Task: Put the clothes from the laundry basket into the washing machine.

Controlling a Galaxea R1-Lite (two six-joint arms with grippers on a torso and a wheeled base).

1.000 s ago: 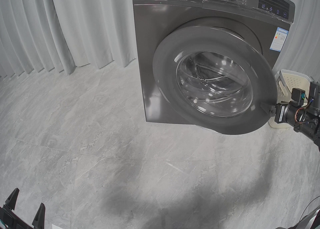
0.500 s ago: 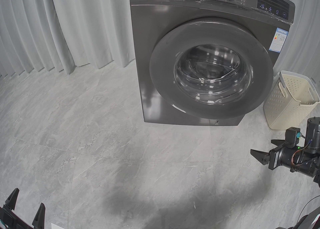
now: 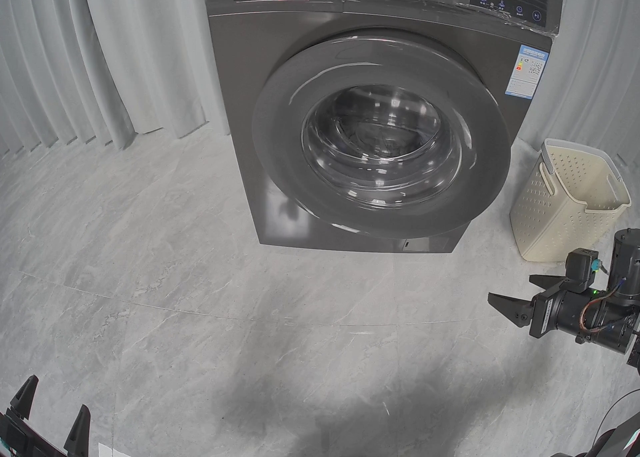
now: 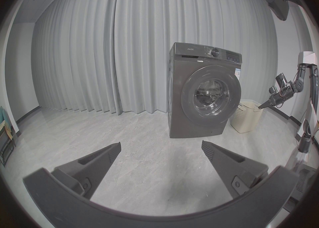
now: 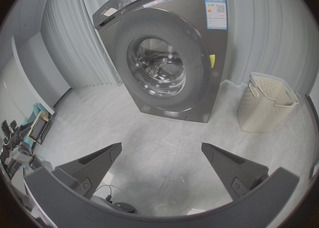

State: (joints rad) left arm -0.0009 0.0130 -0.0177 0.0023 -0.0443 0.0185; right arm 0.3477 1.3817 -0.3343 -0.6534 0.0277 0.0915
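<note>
Standing upright beside the partly open washing machine [image 3: 380, 138] — laundry basket [image 3: 541, 212]

Washing machine [image 3: 373, 112] on floor [image 3: 200, 278], ahead-left of the fingers [image 3: 510, 308] of right gripper [image 3: 511, 286]. Laundry basket [image 3: 540, 225] just beyond them, right of machine. Curtain [image 3: 100, 45] behind both.

The head camera looks down from above at the washing machine [image 3: 373, 112] and laundry basket [image 3: 543, 225] beyond the right pincer [image 3: 512, 288], and each wrist camera peers low over its own pincer at that same pair, the left pincer [image 4: 160, 144] standing much farther back.
</note>
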